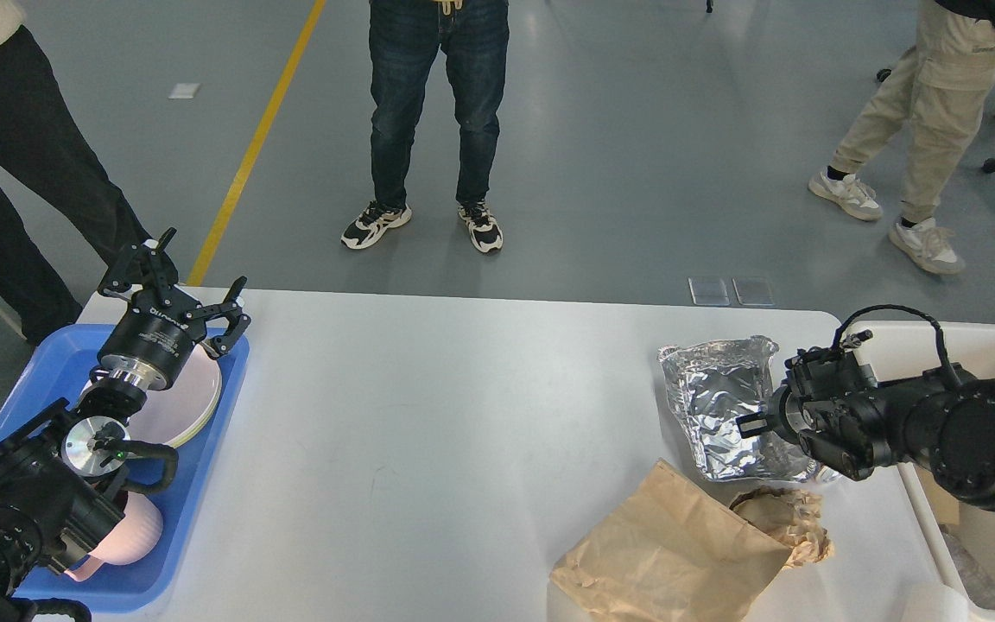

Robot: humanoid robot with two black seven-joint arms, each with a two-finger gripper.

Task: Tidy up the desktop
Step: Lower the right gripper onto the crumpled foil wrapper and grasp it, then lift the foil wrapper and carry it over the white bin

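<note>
While the left gripper (180, 289) is held with its jaws spread apart and nothing between them, a blue tray (204, 449) is seen beneath it, at the left end of the white table (428, 449). Just below those jaws, a pink plate (191, 402) lies in the tray, and a pink bowl (130, 536) lies nearer the camera. At the right end of the table, the right gripper (748, 423) is pointed leftward at a crumpled sheet of aluminium foil (718, 406); whether its jaws are clenched on the foil cannot be told. Nearer the camera than these jaws, a brown paper bag (670, 553) and a crumpled brown paper wad (787, 518) are laid. Behind the right arm, a cream bin (990, 345) is placed.
</note>
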